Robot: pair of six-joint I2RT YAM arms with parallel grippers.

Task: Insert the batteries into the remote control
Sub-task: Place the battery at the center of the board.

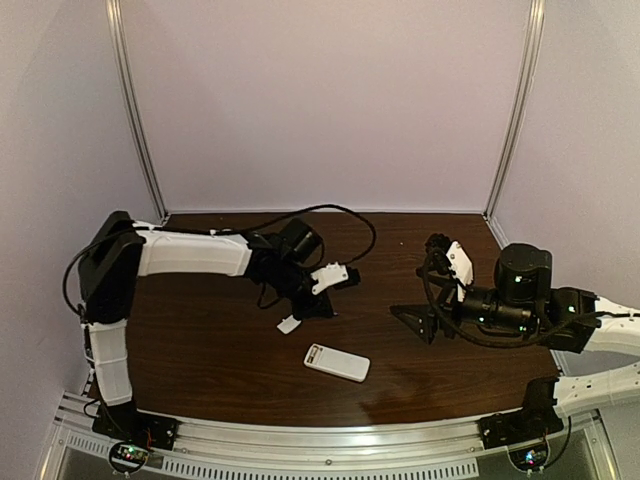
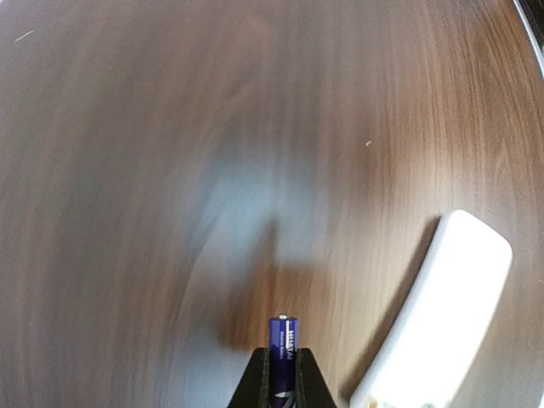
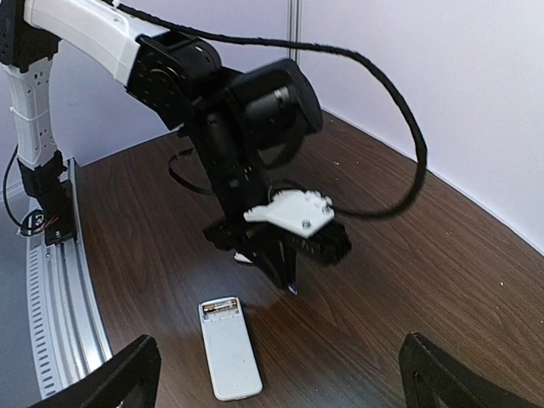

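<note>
The white remote control point(image 1: 337, 362) lies back up on the table near the front, its battery bay open. In the right wrist view point(image 3: 229, 348) a gold-brown battery point(image 3: 218, 308) lies in that bay. My left gripper point(image 1: 322, 304) hovers just behind the remote's open end and is shut on the dark blue-purple battery point(image 2: 285, 338), whose tip sticks out past the fingers point(image 3: 293, 290). The remote shows at the lower right of the left wrist view point(image 2: 442, 323). My right gripper point(image 1: 425, 282) is wide open and empty, to the right of the remote point(image 3: 280, 364).
A small white piece point(image 1: 289, 324), apparently the battery cover, lies on the table left of my left gripper. A black cable point(image 1: 340, 212) loops over the table behind the left arm. Walls close off the back and sides.
</note>
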